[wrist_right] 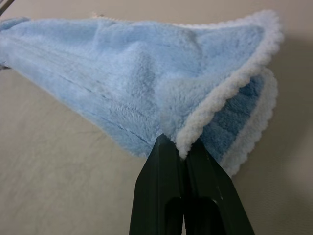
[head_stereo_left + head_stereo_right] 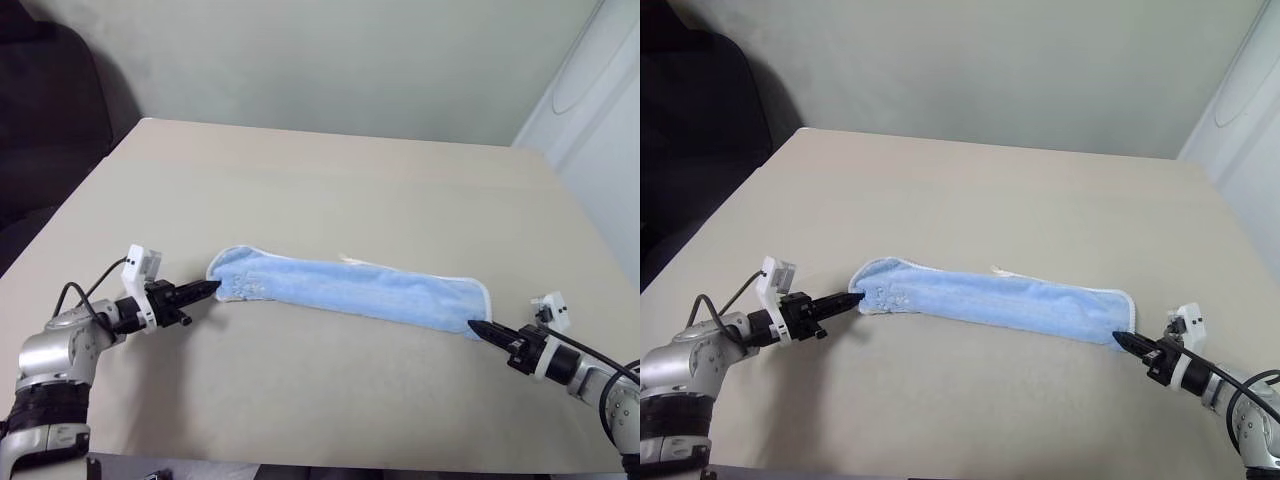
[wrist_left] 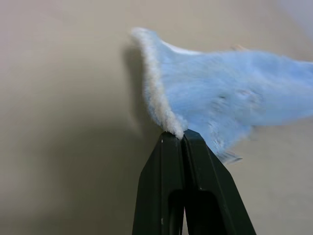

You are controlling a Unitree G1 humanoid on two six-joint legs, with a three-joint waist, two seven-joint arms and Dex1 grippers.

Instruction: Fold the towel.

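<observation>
Two black two-fingered grippers reached in from the near edge of a plain beige tabletop (image 2: pixel 330 190), the left gripper (image 2: pixel 212 287) and the right gripper (image 2: pixel 473 324) each pressed shut on one end of a small light-blue terry towel (image 2: pixel 350 288) with white stitched edging. Between them the towel stretched as a long, narrow folded band across the middle of the table, its left end slightly farther away than its right. Beyond the table stood a pale wall (image 2: pixel 330 60), with a dark shape (image 2: pixel 45 110) at far left.
</observation>
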